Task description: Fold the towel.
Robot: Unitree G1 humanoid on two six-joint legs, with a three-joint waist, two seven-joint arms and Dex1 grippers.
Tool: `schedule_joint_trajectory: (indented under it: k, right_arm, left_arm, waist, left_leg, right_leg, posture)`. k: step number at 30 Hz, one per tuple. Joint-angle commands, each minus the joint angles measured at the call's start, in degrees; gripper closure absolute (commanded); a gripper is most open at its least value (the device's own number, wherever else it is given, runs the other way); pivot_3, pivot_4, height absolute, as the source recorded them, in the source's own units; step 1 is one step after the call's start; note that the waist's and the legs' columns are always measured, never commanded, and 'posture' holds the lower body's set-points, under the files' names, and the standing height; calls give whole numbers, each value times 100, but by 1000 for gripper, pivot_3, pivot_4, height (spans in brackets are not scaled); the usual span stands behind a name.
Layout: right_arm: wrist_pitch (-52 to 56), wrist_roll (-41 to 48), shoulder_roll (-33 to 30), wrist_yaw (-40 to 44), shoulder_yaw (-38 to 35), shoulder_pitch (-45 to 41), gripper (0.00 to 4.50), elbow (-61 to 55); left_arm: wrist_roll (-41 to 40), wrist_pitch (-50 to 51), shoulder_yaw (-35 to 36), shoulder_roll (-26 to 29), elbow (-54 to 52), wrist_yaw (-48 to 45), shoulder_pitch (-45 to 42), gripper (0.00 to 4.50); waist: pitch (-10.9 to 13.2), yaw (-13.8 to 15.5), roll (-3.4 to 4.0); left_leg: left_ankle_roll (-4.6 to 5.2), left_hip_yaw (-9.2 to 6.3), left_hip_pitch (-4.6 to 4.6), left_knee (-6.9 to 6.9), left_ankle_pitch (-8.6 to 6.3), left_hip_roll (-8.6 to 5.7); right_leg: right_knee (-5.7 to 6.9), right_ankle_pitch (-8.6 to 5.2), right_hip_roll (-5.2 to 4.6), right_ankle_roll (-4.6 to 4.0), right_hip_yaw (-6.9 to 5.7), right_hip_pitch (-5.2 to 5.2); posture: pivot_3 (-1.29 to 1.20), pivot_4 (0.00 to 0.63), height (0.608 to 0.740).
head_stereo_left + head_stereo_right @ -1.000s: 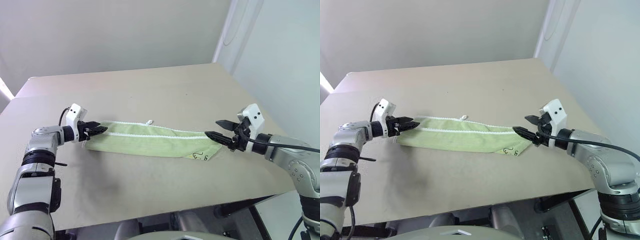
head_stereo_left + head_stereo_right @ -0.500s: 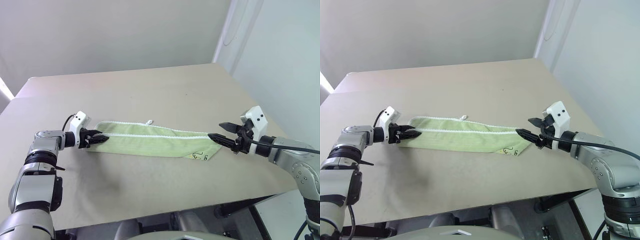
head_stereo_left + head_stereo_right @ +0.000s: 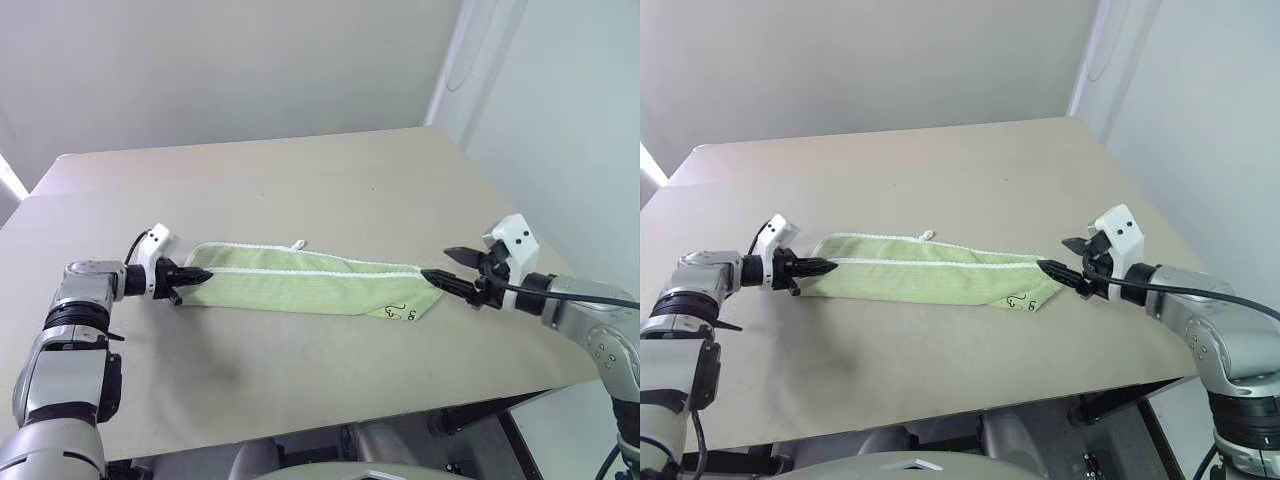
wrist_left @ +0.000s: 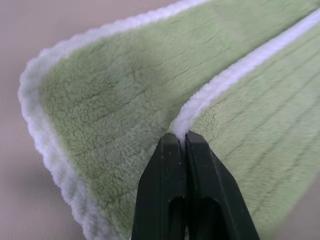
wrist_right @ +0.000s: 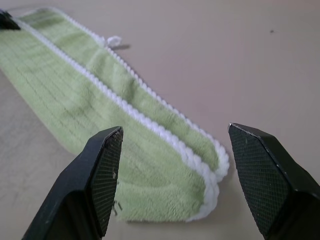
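Observation:
The towel (image 3: pixel 300 287) lies on the table as a long light-green strip folded lengthwise, with white edging, a small loop tag (image 3: pixel 298 244) on its far side and dark marks (image 3: pixel 398 312) near its right end. My left gripper (image 3: pixel 203 273) is at the towel's left end. In the left wrist view its fingers (image 4: pixel 165 170) are shut together, pinching the white edging (image 4: pixel 225 80) of the upper layer. My right gripper (image 3: pixel 440 265) stands open at the towel's right end (image 5: pixel 210 175), raised well over the table, with its fingertips above that end and nothing held.
The beige table (image 3: pixel 330 190) stretches well beyond the towel on the far side. Its front edge (image 3: pixel 300 432) runs close below the arms, and its right edge (image 3: pixel 520 215) lies just past my right gripper. A pale wall rises behind the table.
My left gripper has gone from open to shut on the edging at the towel's left end, and its wrist has turned more along the strip. The right gripper has stayed open and almost still.

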Motion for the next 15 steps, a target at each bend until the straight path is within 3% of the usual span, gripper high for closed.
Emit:
schedule_joint_trajectory:
  k: [1,7,15]
  right_arm:
    - [-140,-85,-62,60,-46,-6,974,-9]
    - [-189,-196,-12,176,127,-29,974,80]
    - [-157,-285,300,189,312,-597,974,1067]
  left_arm:
    - [-247,83,227,294,-632,-207,132,4487]
    - [-604,466,443,619,-1918,-327,817,4487]
    - [-671,645,386,616,-2400,-69,1290,4487]
  waist:
    - [0,-2,0]
    - [0,1,1]
    - [1,0,1]
  left_leg:
    - [0,0,0,0,0,1]
    - [0,1,2,-1,0,3]
    - [0,1,6,2,0,2]
  right_leg:
    - [0,0,0,0,1,0]
    - [1,0,-1,0,1,0]
    - [3,0,-1,0,1,1]
  posture:
    - [0,0,712]
    - [0,0,712]
    - [0,0,712]
